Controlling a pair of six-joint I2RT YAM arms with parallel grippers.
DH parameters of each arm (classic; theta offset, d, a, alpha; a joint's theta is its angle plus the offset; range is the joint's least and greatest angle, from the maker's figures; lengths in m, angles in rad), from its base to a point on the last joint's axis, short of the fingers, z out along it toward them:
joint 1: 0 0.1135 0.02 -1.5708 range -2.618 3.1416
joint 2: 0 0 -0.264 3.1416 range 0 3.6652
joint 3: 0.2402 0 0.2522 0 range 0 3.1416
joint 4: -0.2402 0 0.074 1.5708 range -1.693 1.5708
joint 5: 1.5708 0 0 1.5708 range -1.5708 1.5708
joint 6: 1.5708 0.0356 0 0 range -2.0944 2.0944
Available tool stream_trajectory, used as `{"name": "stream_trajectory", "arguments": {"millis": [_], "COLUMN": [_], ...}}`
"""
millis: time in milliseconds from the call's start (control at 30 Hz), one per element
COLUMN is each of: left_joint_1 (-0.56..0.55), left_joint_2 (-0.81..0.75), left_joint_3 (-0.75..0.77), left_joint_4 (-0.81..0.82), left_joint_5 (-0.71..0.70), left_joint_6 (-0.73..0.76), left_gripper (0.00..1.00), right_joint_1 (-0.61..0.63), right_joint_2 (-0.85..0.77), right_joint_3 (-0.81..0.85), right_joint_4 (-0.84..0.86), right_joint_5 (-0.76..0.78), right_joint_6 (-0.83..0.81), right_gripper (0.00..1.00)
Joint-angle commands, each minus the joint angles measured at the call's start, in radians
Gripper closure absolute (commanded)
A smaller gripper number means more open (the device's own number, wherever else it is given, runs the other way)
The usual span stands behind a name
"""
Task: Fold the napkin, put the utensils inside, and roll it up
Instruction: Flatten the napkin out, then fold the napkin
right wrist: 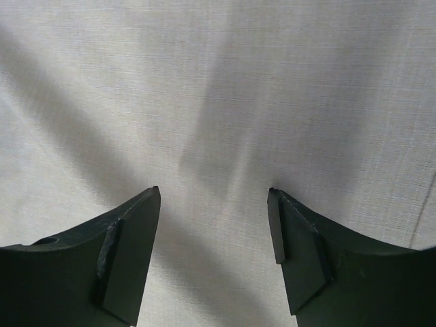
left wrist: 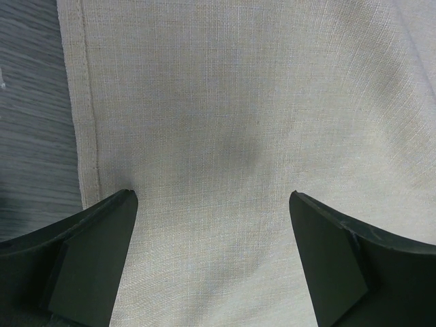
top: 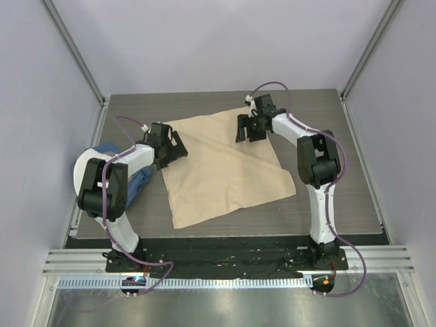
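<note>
The beige napkin [top: 221,170] lies spread flat on the dark table, turned a little askew. My left gripper [top: 178,148] hovers over its left edge, open, with nothing between the fingers. In the left wrist view the cloth [left wrist: 225,102] fills the frame, its stitched hem runs down the left side, and the left gripper [left wrist: 212,197] stands wide apart. My right gripper [top: 248,129] is open over the napkin's far right part. In the right wrist view only the napkin [right wrist: 218,88] shows beyond the right gripper [right wrist: 214,194]. The utensils are out of view.
A blue cloth [top: 139,180] lies bunched under my left arm at the table's left edge. The dark table [top: 297,210] is walled by pale panels on three sides. A metal rail runs along the near edge.
</note>
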Motion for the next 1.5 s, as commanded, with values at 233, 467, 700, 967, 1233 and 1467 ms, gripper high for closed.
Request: {"name": "stream_trajectory", "arguments": {"millis": [233, 467, 700, 967, 1233, 1467], "left_joint_1": [0.005, 0.005, 0.005, 0.005, 0.003, 0.002], "left_joint_2": [0.075, 0.105, 0.036, -0.135, -0.266, -0.297], "left_joint_3": [0.160, 0.298, 0.390, 0.372, 0.272, 0.271], "left_joint_4": [-0.065, -0.119, -0.258, -0.358, -0.358, -0.367], "left_joint_5": [0.008, 0.042, 0.042, 0.042, 0.073, 0.116], "left_joint_6": [0.065, 0.082, 0.154, 0.265, 0.345, 0.334], "left_gripper": [0.00, 0.00, 0.00, 0.00, 0.00, 0.00], "right_joint_1": [-0.114, -0.163, -0.166, -0.163, -0.166, -0.292], "right_joint_2": [0.079, 0.144, 0.159, -0.144, -0.496, -0.661], "right_joint_3": [-0.016, 0.079, 0.244, 0.153, -0.300, -0.585], "right_joint_4": [0.010, -0.016, -0.103, -0.109, -0.246, -0.303], "right_joint_5": [-0.003, 0.008, -0.042, 0.014, 0.277, 0.396], "right_joint_6": [0.029, 0.012, -0.063, 0.036, 0.153, 0.218], "right_gripper": [0.28, 0.28, 0.28, 0.29, 0.33, 0.41]}}
